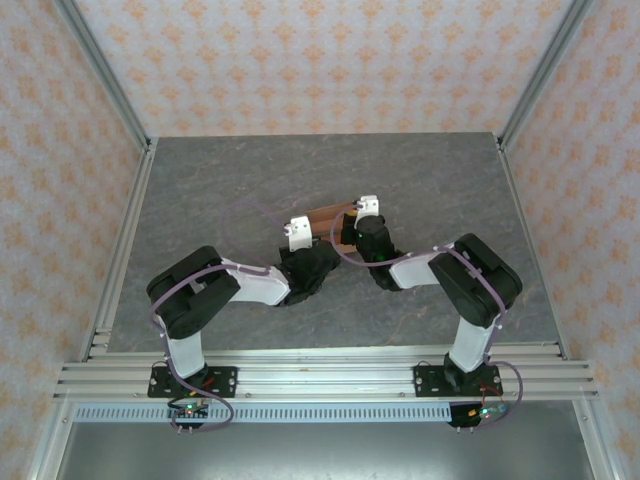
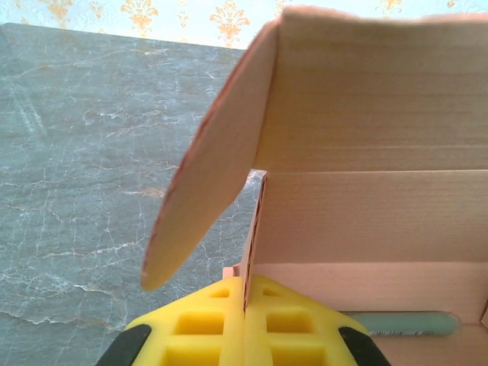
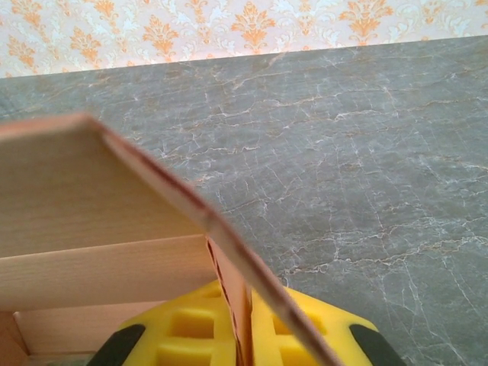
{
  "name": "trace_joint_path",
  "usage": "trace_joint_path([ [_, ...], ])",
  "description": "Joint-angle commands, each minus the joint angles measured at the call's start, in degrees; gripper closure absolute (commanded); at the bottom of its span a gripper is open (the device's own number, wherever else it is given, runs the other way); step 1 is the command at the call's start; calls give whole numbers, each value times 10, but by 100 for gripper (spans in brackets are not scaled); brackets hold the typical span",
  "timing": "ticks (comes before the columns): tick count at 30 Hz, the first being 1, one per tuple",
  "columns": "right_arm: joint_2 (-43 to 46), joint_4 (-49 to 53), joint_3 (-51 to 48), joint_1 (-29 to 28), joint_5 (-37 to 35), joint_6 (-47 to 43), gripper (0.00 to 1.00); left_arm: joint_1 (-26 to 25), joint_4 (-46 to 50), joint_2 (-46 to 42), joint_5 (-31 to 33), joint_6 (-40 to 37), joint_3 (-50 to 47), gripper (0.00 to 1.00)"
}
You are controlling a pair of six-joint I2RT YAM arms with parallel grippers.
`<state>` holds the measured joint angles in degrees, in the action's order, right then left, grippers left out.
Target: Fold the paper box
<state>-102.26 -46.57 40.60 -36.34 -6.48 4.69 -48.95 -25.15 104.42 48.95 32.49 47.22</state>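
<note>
The paper box [image 1: 325,217] is salmon-orange card, partly folded, standing at the middle of the table between both arms. My left gripper [image 1: 306,240] is shut on the box's left side wall. In the left wrist view its yellow fingers [image 2: 206,324] pinch the wall's edge at the left gripper [image 2: 245,286], the paper box [image 2: 366,152] opens to the right, and a rounded flap [image 2: 206,175] hangs out to the left. My right gripper [image 1: 352,228] is shut on the right side wall. In its wrist view the right gripper [image 3: 248,297] clamps the card, with the paper box [image 3: 84,198] to the left.
The grey marbled table [image 1: 200,200] spreads around the box on all sides. Aluminium posts [image 1: 100,70] and patterned walls close in the left, right and far edges. A rail [image 1: 320,375] runs along the near edge by the arm bases.
</note>
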Motion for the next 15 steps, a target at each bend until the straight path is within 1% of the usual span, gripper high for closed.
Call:
trace_joint_path([
  [1, 12, 77, -3, 4, -27, 17, 89, 2, 37, 14, 55, -5, -17, 100],
  [4, 26, 102, 2, 5, -38, 21, 86, 1, 36, 13, 61, -14, -18, 100],
  [6, 37, 114, 2, 4, -40, 21, 82, 1, 35, 13, 66, -16, -18, 100],
  [7, 42, 120, 3, 4, -41, 22, 80, 0, 35, 13, 68, -32, -19, 100],
  [13, 73, 152, 4, 4, -20, 27, 64, -3, 34, 11, 85, -56, -18, 100],
  [15, 85, 164, 3, 5, -3, 31, 56, -4, 35, 11, 89, -61, -17, 100],
])
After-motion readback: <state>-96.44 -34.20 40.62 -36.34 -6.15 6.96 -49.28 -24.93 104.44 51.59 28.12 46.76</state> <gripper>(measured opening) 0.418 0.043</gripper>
